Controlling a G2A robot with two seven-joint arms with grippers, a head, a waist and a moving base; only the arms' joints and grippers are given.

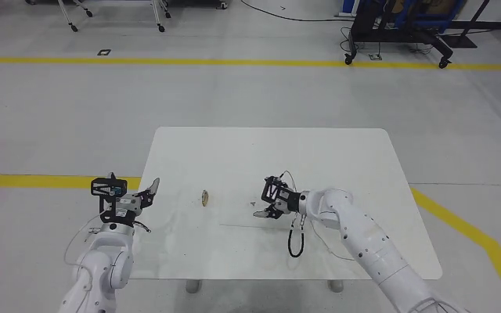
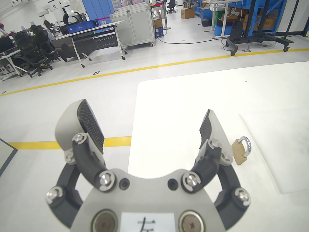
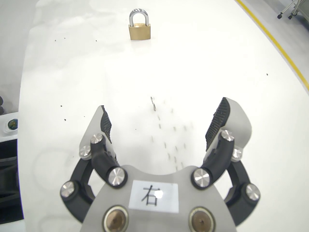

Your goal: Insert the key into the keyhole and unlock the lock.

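A brass padlock (image 1: 204, 197) with a silver shackle lies on the white table (image 1: 352, 156), left of centre; its shackle looks closed. The right wrist view shows the padlock (image 3: 140, 31) well ahead of my right gripper (image 3: 164, 105), which is open. A small thin key (image 3: 153, 103) lies on the table just in front of and between the right fingertips, untouched. In the top view the key (image 1: 254, 203) sits just left of the right gripper (image 1: 265, 201). My left gripper (image 1: 149, 190) hovers at the table's left edge, open and empty (image 2: 144, 107), with the padlock (image 2: 239, 154) just past one finger.
A black cable loop (image 1: 296, 239) from the right arm rests on the table near the front. A thin pale sheet (image 2: 272, 150) lies flat on the tabletop beside the padlock. Yellow floor lines (image 1: 235, 61) and wheeled racks (image 1: 399, 35) are beyond the table.
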